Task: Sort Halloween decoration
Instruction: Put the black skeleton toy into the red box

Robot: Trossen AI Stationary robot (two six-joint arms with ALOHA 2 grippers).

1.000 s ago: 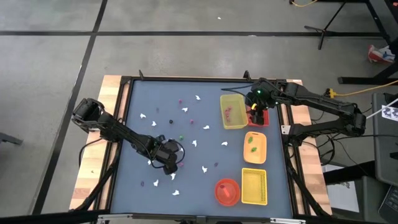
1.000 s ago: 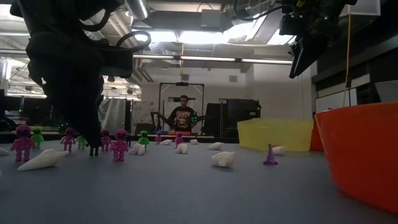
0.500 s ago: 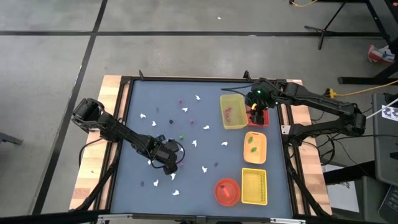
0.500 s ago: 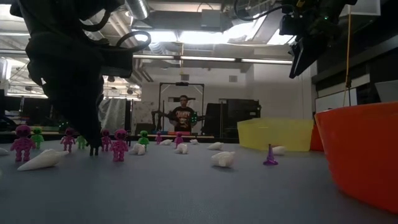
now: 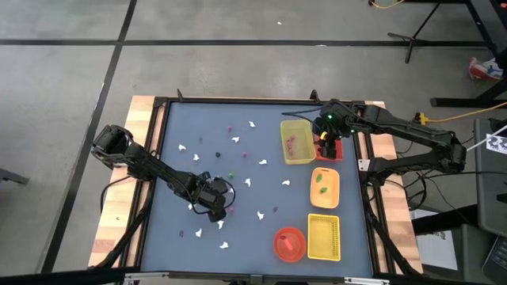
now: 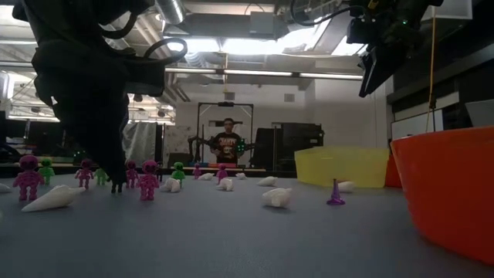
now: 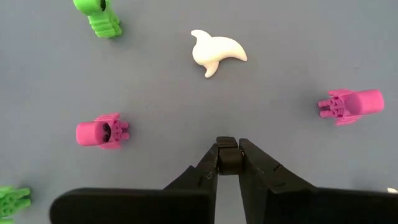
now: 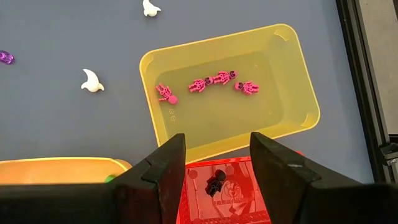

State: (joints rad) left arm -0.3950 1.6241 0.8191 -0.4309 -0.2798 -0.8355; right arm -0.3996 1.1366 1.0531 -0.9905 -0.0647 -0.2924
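Left gripper low over the blue table, about 8 o'clock from table centre; fingers pinched onto a small dark piece. Loose around it: white ghost at 12 o'clock, pink figure at 9, another pink figure at 2. Right gripper hangs jaws apart, holding nothing, over the red tray, yellow tray beside it holding pink figures.

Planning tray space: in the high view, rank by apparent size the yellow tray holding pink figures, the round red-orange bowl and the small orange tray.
1. Yellow tray holding pink figures
2. Small orange tray and round red-orange bowl: look too alike to rank.
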